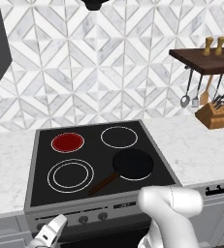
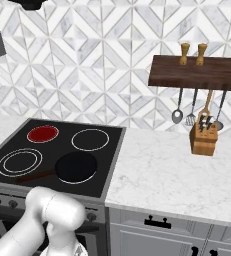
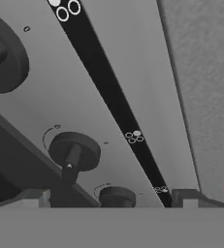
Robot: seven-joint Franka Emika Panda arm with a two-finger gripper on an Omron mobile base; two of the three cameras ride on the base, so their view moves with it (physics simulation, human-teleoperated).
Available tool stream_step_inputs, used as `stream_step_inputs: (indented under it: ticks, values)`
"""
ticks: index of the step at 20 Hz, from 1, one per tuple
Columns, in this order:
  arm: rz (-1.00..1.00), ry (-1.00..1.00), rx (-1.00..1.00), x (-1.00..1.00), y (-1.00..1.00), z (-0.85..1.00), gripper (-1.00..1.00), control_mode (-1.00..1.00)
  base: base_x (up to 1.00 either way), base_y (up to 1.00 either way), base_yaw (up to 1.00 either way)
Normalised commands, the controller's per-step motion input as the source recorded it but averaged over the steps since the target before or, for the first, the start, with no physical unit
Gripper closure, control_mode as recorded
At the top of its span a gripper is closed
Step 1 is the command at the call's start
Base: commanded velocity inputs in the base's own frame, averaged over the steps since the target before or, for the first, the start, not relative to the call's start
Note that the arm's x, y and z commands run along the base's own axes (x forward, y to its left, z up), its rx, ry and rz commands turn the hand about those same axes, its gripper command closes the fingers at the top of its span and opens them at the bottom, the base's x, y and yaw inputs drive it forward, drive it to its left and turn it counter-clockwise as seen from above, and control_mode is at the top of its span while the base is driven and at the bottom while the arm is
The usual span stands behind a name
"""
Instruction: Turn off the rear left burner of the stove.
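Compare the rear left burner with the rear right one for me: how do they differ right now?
The rear left burner is filled solid glowing red; the rear right burner is only a thin white outline on black glass. The rear left one also looks somewhat smaller. Both are round, uncovered zones at the back of the stove.

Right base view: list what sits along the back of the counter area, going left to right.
rear left burner glowing red → single white-outlined burner ring → hanging ladle → knife block
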Motion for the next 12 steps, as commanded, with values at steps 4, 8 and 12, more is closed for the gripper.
stream_step_inputs:
  ticks: [4, 8, 12]
  values:
    - [0.0, 0.0, 0.0, 0.06, 0.01, -0.14, -1.0, -1.0, 0.0, 0.0, 0.0]
    - [0.0, 0.0, 0.0, 0.05, 0.0, -0.08, -1.0, -1.0, 0.0, 0.0, 0.0]
    - [0.0, 0.0, 0.0, 0.02, 0.0, -0.15, -1.0, -1.0, 0.0, 0.0, 0.0]
